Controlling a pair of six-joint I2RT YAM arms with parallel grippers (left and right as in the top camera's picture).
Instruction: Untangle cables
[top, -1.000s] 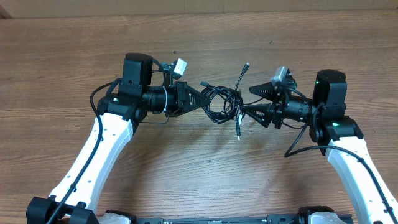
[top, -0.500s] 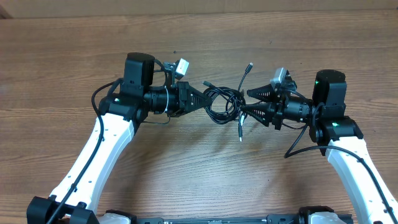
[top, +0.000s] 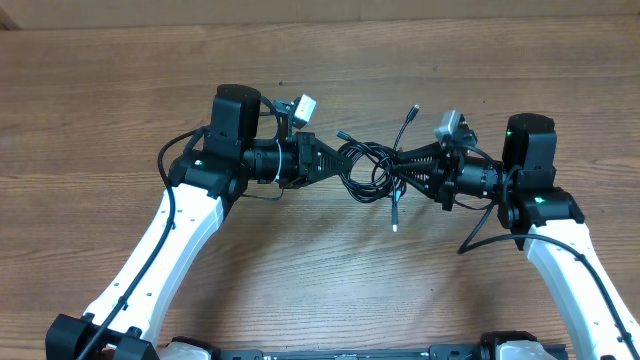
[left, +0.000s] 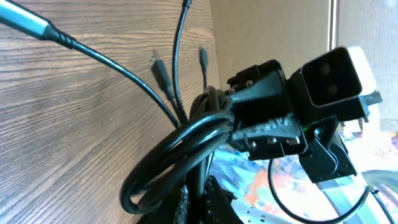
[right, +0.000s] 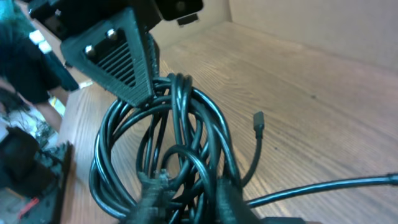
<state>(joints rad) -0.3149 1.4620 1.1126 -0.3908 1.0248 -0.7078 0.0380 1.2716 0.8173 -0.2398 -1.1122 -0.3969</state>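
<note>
The cables (top: 368, 170) are a knot of thin black loops held up between my two grippers at the middle of the table. Loose plug ends stick out at the top (top: 414, 112) and hang down at the bottom (top: 395, 225). My left gripper (top: 335, 165) is shut on the left side of the loops. The left wrist view shows the cables (left: 180, 149) running into its jaws (left: 205, 199). From the right, my right gripper (top: 398, 170) has its fingers closed into the bundle. In the right wrist view several strands (right: 180, 137) pass between its fingers (right: 152, 193).
The wooden table (top: 300, 270) stretches all around. Both white arms reach in from the near edge. A brown wall (top: 320, 12) borders the far side. The right gripper's camera housing (left: 336, 74) sits close in front of the left wrist camera.
My left arm has carried the bundle to the right, toward the right gripper. The right gripper's jaws, wide apart a second ago, have closed onto the cables.
</note>
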